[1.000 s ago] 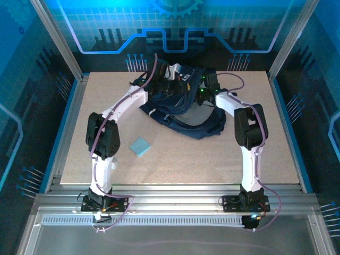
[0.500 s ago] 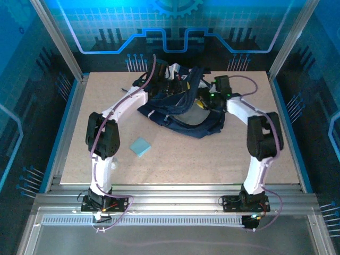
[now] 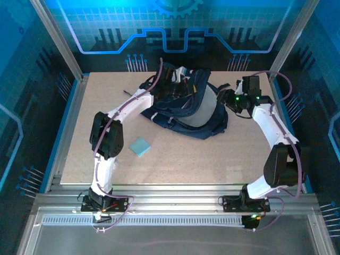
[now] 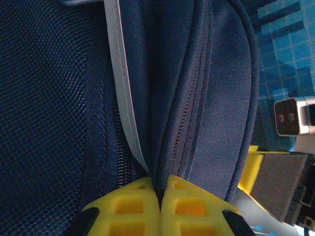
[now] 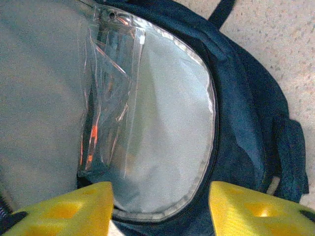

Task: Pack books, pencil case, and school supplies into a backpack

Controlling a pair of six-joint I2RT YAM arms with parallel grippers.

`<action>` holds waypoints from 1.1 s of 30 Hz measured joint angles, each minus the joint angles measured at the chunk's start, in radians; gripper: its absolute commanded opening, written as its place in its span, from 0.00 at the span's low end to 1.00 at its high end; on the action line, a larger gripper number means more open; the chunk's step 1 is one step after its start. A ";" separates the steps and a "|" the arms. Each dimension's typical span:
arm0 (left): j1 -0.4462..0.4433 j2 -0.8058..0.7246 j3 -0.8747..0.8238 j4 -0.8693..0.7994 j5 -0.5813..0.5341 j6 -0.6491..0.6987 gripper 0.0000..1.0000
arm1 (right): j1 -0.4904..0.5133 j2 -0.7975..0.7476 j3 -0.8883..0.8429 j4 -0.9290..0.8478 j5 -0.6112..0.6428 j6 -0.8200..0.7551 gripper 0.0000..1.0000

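The backpack (image 3: 204, 126) lies slumped at the middle of the table's (image 3: 212, 159) far edge, a heap of dark navy fabric with its mouth gaping toward the right edge. Inside the opening the pale grey lining (image 5: 167, 123) shows, bordered by a light rim. A clear plastic sleeve (image 5: 110, 93) stands against the lining, creased and catching orange glints; what lies behind it I cannot tell.

The left gripper (image 4: 160, 206) is at the far side of the backpack. Its yellow fingers (image 4: 189, 206) are pressed together, pinching a fold of navy fabric where a white-grey stripe (image 4: 123, 98) runs down into the grip. Mesh panelling lies to the left of that stripe and a zipped seam to its right.

The right gripper (image 5: 160, 211) hovers just beside the backpack's right side, at the mouth. Its two yellow fingers (image 5: 64, 211) are spread apart with nothing between them but the view onto the lining and the dark rim; they touch no fabric that I can see.

The light-blue pad (image 3: 140, 146) lies flat on the bare table, well apart from the backpack, toward the near-left corner and just beside the left arm's elbow.
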 measured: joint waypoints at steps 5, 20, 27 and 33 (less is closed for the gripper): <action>-0.003 -0.001 0.000 0.006 0.001 -0.002 0.00 | 0.008 0.132 0.039 0.098 -0.008 0.027 0.33; -0.002 -0.002 0.024 -0.042 -0.001 -0.002 0.00 | 0.138 0.690 0.344 0.641 -0.190 0.385 0.25; 0.004 -0.002 0.054 -0.079 -0.009 -0.002 0.00 | 0.183 0.831 0.507 0.595 -0.167 0.464 0.27; 0.016 -0.002 0.110 -0.140 -0.010 -0.001 0.00 | 0.222 0.850 0.627 0.333 -0.045 0.433 0.32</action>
